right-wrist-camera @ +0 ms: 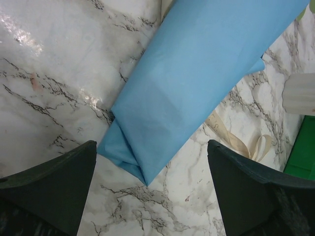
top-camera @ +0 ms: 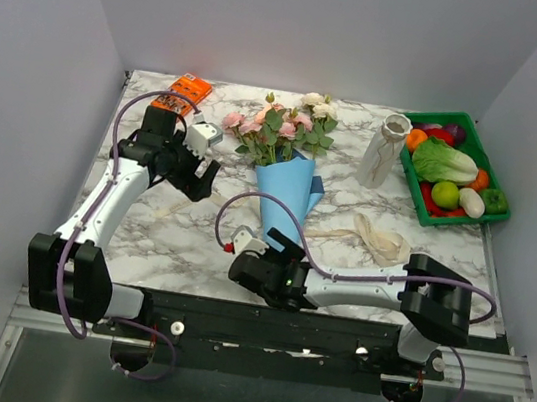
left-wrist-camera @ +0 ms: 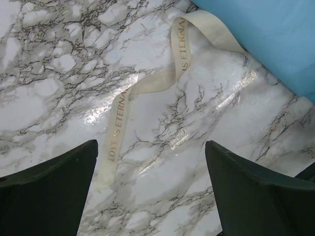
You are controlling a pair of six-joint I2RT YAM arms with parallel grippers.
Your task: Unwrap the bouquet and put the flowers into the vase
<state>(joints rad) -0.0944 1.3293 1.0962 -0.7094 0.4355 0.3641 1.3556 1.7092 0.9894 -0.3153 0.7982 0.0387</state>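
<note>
The bouquet lies on the marble table, its blue paper cone (top-camera: 288,189) pointing toward me and its flowers (top-camera: 280,122), pink and cream roses, fanning out at the far end. The cream ribbon (top-camera: 376,239) is loose on the table to the right of the cone. The vase (top-camera: 382,149) stands upright to the right of the blooms. My right gripper (top-camera: 277,248) is open at the cone's tip (right-wrist-camera: 147,162), which shows between its fingers (right-wrist-camera: 151,143). My left gripper (top-camera: 196,178) is open left of the cone, over a ribbon strip (left-wrist-camera: 147,86) printed in gold.
A green tray (top-camera: 495,210) of toy vegetables sits at the far right, just beyond the vase. An orange packet (top-camera: 189,91) lies at the back left. In the right wrist view the vase (right-wrist-camera: 300,93) and the tray's edge (right-wrist-camera: 302,147) show at the right.
</note>
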